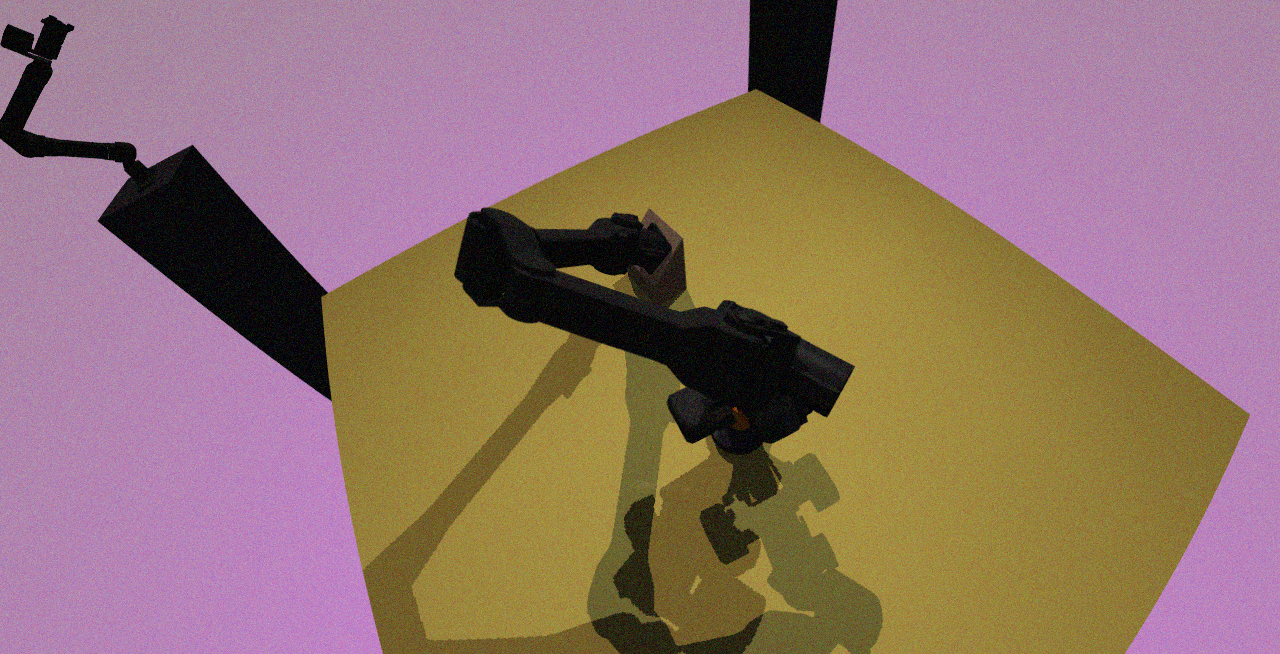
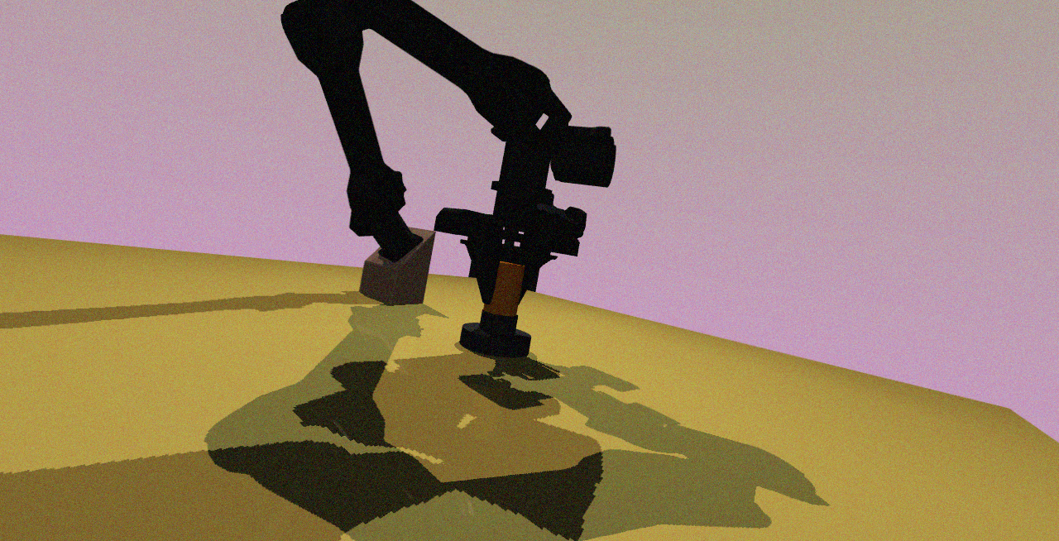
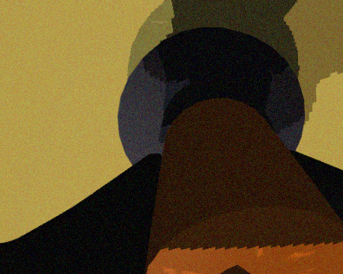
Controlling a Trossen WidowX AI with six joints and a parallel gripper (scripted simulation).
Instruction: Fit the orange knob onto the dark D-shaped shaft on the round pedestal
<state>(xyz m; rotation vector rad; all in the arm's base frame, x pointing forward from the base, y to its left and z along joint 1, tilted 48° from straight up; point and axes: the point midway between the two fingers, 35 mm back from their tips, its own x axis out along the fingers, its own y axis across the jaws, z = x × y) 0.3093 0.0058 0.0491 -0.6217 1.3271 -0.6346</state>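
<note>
The orange knob (image 1: 739, 418) (image 2: 508, 289) (image 3: 221, 183) stands about upright over the round dark pedestal (image 1: 739, 444) (image 2: 494, 342) (image 3: 139, 114). In the exterior view, its lower end meets the top of the pedestal's narrower raised step, with no gap visible. The shaft is hidden, and so are the flat sides of the shaft and hole. My gripper (image 2: 507, 295) (image 3: 220, 164) points down and is shut on the knob, one finger on each side. In the top view, the arm hides most of the knob and fingers.
The arm's grey wedge-shaped base block (image 1: 669, 278) (image 2: 395, 282) stands on the yellow table (image 1: 984, 363) (image 2: 148, 390), behind and left of the pedestal in the exterior view. Dark pillars (image 1: 214, 265) (image 1: 792, 32) stand beyond the table edges, the left one bearing another arm (image 1: 71, 148). Arm shadows cross the table.
</note>
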